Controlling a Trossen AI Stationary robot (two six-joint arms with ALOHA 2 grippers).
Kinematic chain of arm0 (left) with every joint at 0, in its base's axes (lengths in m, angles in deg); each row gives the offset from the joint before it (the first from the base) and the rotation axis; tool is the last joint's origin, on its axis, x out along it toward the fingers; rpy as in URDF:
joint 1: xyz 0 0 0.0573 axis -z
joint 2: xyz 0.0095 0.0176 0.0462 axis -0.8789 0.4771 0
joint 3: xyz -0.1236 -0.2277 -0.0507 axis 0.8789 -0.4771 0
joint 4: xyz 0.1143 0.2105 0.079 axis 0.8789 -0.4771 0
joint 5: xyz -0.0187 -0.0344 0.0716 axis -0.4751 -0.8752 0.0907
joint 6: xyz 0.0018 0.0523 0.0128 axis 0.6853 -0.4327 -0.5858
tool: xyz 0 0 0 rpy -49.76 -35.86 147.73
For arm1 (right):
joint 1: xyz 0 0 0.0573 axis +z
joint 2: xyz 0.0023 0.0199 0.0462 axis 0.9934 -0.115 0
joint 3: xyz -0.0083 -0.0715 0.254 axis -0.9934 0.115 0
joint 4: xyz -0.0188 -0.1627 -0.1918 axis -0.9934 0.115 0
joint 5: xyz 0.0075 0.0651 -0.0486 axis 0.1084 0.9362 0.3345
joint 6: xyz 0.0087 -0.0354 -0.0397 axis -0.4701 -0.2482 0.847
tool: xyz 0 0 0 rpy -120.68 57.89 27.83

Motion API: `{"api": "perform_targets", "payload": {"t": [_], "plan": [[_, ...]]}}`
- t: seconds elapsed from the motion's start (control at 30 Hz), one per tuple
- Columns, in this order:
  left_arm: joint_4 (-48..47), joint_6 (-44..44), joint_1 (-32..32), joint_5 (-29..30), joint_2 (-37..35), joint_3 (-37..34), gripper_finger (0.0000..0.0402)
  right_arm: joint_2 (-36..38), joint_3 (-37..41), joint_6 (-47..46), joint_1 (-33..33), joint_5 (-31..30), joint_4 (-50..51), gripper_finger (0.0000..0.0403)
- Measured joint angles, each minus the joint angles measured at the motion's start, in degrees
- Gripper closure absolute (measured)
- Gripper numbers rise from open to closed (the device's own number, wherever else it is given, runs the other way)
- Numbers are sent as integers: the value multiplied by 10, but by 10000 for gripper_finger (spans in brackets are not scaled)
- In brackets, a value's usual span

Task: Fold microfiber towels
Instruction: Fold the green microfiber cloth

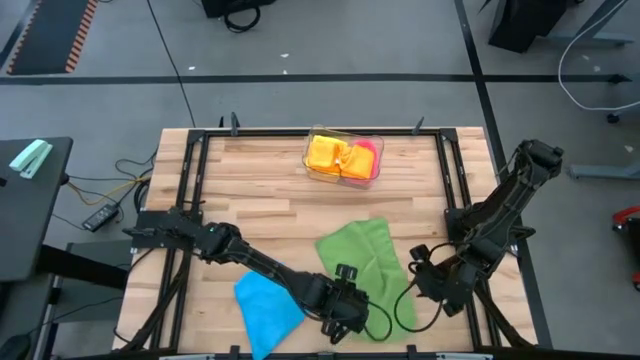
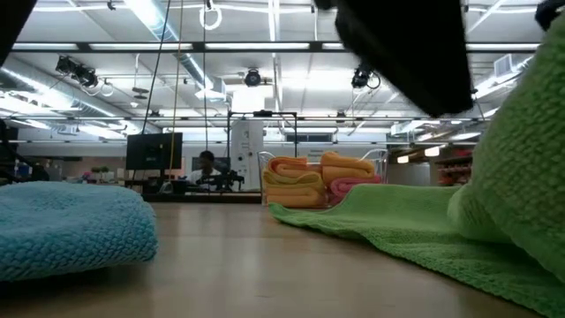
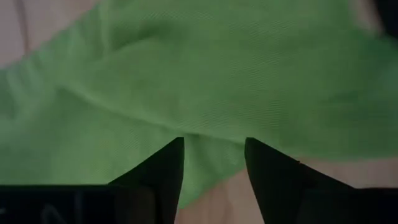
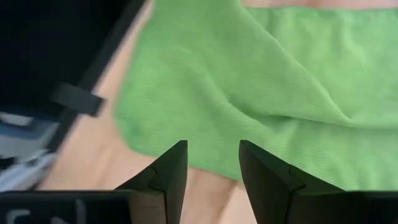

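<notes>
Wooden tabletop (image 1: 260, 190) w/ black frame carries everything; landmark = green towel (image 1: 362, 258). It lies rumpled and partly doubled over near the tabletop's front edge, btw the two arms. Blue towel (image 1: 266, 307) sits just beside it on the left-arm side, bunched, apart from it. Clear plastic tray (image 1: 343, 158) is well beyond the green towel toward the far edge, holding folded orange/yellow towels (image 1: 330, 154) and a pink one (image 1: 370, 150).

Left gripper (image 1: 347, 322) is at the green towel's near-left corner; right gripper (image 1: 428, 272) is just off its right edge. In both wrist views the jaws stand apart w/ nothing between them, so open and holding nothing; the cloth lies beyond the fingertips.

Handling, by my read: the towel is light, soft, floppy, no stiffness, so it'll drape and drag; the pile should grip fine, not slippery, not fragile. Best hold prob. two corners of one edge, one per gripper, pinching a single layer only.

Views: high view alone gives the layout and which arm is where. Low view shows the green towel's (image 2: 415, 225) raised fold on one side and the stacked towels' thickness in the tray, plus the blue towel's (image 2: 75, 225) puffed height. Left wrist view shows a crease ridge across the green towel (image 3: 217, 81); right wrist view shows its overlapped flap and bare tabletop edge (image 4: 261, 81).
</notes>
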Motion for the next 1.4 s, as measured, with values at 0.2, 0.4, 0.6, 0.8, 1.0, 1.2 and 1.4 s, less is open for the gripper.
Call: {"api": "perform_targets", "payload": {"t": [0.2,0.4,0.6,0.8,1.0,1.2,1.4], "plan": [[13,50,-32,23,0,-71,231,0,69,9,-17,-35,-66,251],[43,87,-53,23,-1,-127,253,0,127,29,-51,-55,-150,251],[8,111,-56,-19,-5,-145,273,0,182,53,-98,-56,-218,251],[-111,115,-44,-32,0,-110,290,0,220,81,-137,-45,-287,251],[-196,140,-34,-52,0,-81,305,0,241,106,-168,-41,-317,251],[-197,129,-33,-52,-2,-80,318,0,278,112,-202,-40,-365,251],[-131,109,-43,6,-3,-84,329,0,306,113,-227,-10,-409,251]]}}
